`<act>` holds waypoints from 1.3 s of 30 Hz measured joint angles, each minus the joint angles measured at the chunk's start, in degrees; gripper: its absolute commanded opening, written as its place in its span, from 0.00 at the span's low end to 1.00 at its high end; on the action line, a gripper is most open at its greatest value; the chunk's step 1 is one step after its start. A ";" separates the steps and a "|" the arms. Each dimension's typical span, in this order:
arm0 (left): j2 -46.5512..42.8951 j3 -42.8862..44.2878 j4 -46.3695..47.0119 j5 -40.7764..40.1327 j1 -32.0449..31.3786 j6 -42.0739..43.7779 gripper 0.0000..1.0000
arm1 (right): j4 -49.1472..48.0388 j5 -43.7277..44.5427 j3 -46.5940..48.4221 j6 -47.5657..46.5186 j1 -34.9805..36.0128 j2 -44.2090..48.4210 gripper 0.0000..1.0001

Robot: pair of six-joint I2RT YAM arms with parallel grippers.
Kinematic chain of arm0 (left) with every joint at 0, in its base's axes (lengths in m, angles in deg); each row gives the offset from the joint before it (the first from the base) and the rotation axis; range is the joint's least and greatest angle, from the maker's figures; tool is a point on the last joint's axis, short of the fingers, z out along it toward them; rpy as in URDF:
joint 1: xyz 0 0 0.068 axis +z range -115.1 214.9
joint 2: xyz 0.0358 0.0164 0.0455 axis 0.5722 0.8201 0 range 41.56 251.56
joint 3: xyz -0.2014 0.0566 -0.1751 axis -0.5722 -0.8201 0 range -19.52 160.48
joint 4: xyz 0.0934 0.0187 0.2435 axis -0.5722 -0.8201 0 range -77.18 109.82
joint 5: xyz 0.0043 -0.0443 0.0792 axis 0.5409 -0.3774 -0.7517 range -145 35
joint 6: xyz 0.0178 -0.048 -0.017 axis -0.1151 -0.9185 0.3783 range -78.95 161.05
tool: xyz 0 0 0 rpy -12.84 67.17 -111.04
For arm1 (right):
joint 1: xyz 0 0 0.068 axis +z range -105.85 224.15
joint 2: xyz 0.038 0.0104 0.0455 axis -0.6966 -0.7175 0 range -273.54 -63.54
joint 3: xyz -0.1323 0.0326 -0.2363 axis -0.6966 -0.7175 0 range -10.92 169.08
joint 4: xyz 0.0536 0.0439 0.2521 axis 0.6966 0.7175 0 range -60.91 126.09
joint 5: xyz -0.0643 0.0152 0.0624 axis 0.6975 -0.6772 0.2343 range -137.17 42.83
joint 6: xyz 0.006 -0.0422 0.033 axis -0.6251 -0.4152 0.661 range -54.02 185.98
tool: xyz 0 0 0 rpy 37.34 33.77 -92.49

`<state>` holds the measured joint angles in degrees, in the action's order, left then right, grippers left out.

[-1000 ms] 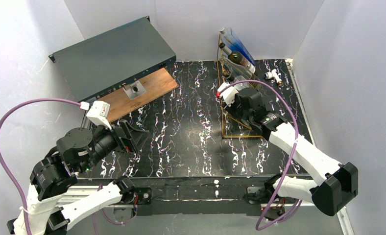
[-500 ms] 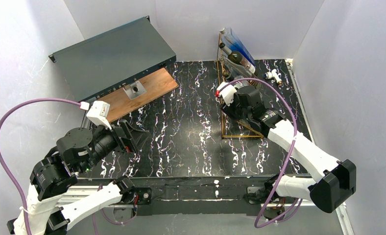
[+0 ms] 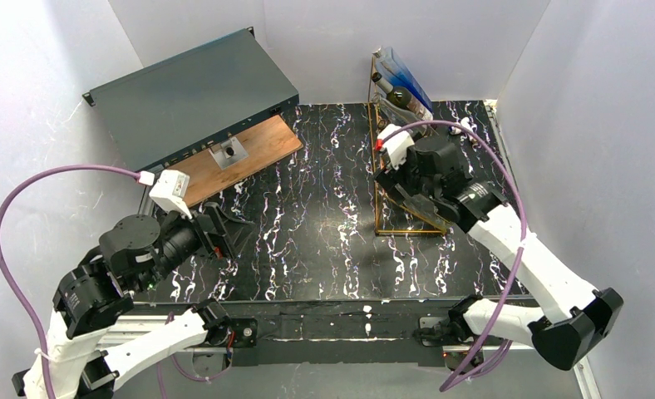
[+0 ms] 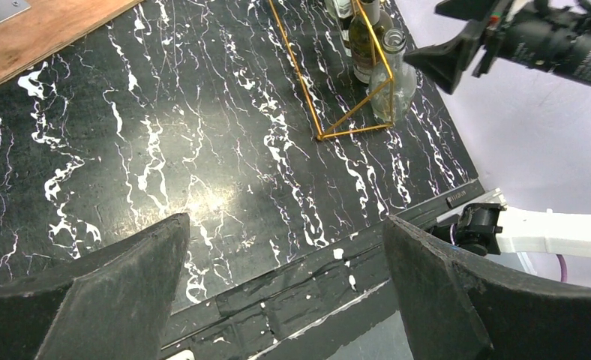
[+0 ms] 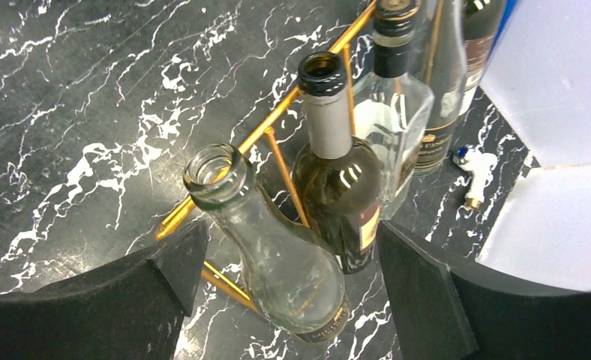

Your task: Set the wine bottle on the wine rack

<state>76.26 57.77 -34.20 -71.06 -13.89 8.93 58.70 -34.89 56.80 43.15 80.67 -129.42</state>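
place: robot lab test cell | evidence: white enclosure walls, black marbled table

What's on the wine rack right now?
A row: empty clear bottle nearest, then dark bottle, square clear bottle, labelled dark bottle. Anything farther back is cut off, and the rungs of the rack beneath them are mostly covered.

A gold wire wine rack stands at the far right of the black marbled worktop. Six bottles lean in it, nearest to farthest: an empty clear glass bottle, a dark green wine bottle, a square clear bottle, a dark labelled bottle, another dark wine bottle and a blue bottle. A small white plastic piece lies right of the rack. A dark grey metal box fills the far left corner, with a wooden board at its near edge.
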 measured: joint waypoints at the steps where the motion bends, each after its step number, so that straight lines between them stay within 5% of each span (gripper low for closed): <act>1: 0.20 0.00 0.00 0.00 0.00 0.04 0.99 | 0.83 0.02 0.72 0.17 0.00 0.52 0.92; 12: 5.16 7.65 -0.13 -2.86 0.00 5.84 0.99 | 4.02 3.93 8.85 7.52 0.00 10.01 0.98; 24: 5.60 17.44 4.37 -10.64 0.00 18.80 0.99 | -6.29 12.90 11.28 13.57 0.00 22.97 0.98; 39: 4.81 21.33 10.23 -16.35 0.00 29.24 0.99 | -11.98 20.46 13.86 13.25 0.00 25.35 0.98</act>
<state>81.07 79.11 -23.97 -87.41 -13.89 38.18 46.72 -14.43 70.66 56.40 80.67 -104.07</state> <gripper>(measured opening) 0.993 0.983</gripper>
